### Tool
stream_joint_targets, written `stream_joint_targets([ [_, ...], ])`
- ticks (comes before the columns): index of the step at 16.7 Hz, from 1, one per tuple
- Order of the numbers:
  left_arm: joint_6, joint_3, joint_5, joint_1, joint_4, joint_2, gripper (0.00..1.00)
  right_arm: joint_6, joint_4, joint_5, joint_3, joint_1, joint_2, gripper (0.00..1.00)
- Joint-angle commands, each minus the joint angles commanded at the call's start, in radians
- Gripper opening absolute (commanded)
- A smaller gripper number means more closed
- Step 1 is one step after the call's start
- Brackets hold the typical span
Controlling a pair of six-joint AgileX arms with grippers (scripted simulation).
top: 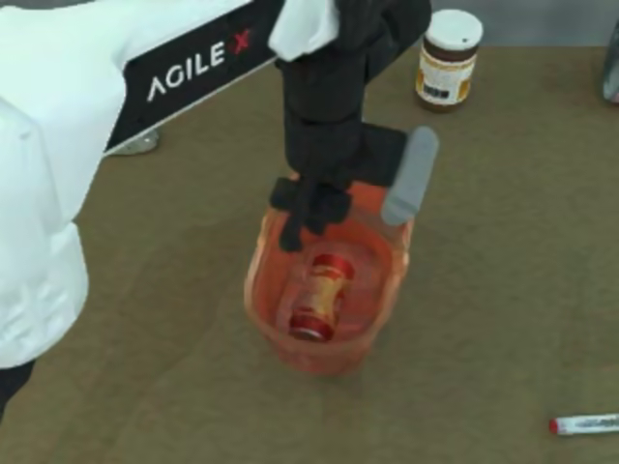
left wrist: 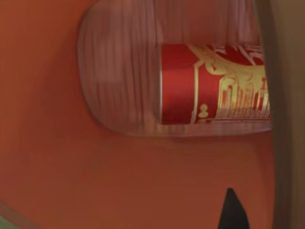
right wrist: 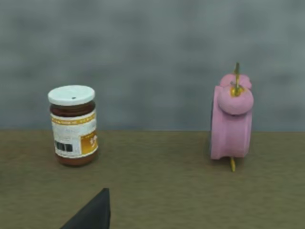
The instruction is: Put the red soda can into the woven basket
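The red soda can (top: 322, 295) lies on its side on the floor of the woven basket (top: 266, 290), near the middle of the table (top: 503, 251). The left wrist view shows it the same way: the can (left wrist: 209, 83) rests flat against the basket's pale bottom with the orange wall (left wrist: 71, 181) rising around it.

The left hand (top: 308, 215) hangs above the far end of the basket, clear of the can and holding nothing; whether its fingers are spread or closed I cannot tell. With the can inside and nothing gripping it, the placing step looks done, and the step in hand seems to be the retreat.

The next move calls for lifting the left arm straight up, so the hand clears the basket's rim without knocking the basket askew.

The right arm is parked out of the top view; its wrist camera faces a white-lidded jar (right wrist: 73, 125) and a pink alarm clock (right wrist: 232, 119) at the back of the table. A red marker (top: 583, 423) lies near the table's front right corner, well apart from the basket.
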Motion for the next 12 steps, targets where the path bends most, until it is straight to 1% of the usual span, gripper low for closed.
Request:
stream_joint_targets([
  [12, 0.006, 0.016, -0.001, 0.005, -0.017, 0.001, 0.00, 0.000, 0.000, 0.000, 0.000, 0.000, 0.000, 1.00],
])
